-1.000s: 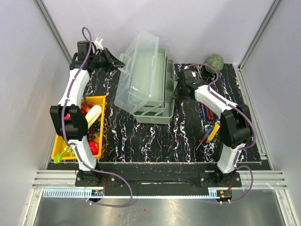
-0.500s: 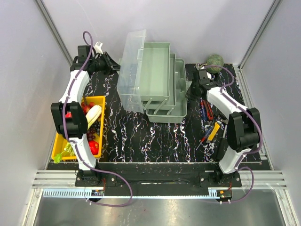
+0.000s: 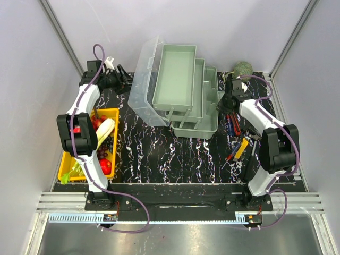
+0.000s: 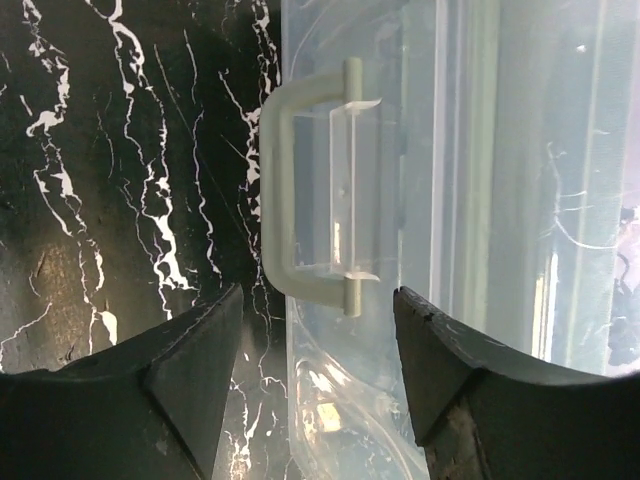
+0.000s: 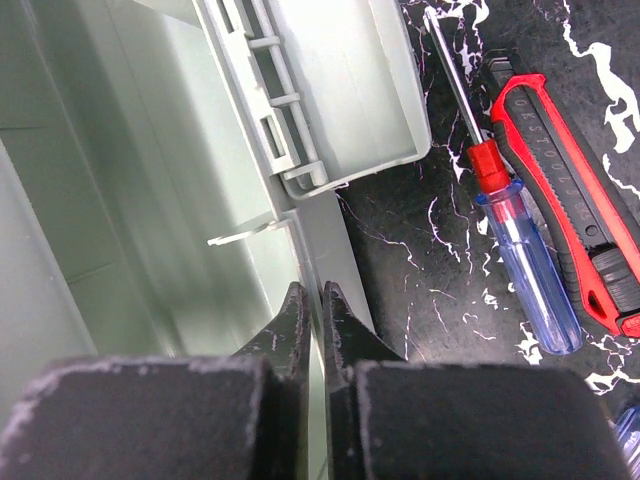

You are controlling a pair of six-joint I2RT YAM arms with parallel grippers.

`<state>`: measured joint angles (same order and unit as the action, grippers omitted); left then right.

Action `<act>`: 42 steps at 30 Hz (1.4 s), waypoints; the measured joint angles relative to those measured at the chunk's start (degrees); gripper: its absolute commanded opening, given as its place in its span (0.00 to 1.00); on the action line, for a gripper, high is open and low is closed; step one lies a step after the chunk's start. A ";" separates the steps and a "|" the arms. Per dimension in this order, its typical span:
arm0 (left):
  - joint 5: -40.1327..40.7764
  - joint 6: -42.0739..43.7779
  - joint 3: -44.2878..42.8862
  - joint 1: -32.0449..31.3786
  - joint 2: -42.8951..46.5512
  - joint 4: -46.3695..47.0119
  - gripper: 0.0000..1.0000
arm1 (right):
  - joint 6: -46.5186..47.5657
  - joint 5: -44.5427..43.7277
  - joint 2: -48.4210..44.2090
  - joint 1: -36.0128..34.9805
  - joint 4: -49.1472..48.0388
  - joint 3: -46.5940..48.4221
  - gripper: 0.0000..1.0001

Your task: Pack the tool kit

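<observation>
My left hand [image 3: 124,79] sits at the upper left of the overhead view with its fingers [image 4: 200,350] spread apart, and the pale handle [image 4: 275,190] of the clear lid [image 3: 142,87] lies in the gap between them, touched by neither. The toolbox [image 3: 186,90] stands open in the upper middle of the table [image 3: 175,154], its trays fanned out and the lid tipped up on the left. My right hand [image 5: 310,295] is pinched together on the thin wall at the toolbox's right side. Just right of it on the table lie a blue-handled screwdriver [image 5: 510,250] and a red utility knife [image 5: 570,190]. A yellow tray [image 3: 114,114] sits at the left edge.
</observation>
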<state>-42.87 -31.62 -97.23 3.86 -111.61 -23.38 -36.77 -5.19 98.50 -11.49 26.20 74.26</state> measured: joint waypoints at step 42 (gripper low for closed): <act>28.59 10.75 9.25 -1.77 -5.60 -1.79 0.21 | -1.92 6.82 1.03 2.71 -3.21 -0.79 0.11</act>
<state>-14.28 -20.86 -87.99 2.09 -117.21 -25.17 -38.70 1.63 99.53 -8.78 22.98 73.47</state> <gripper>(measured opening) 0.247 0.115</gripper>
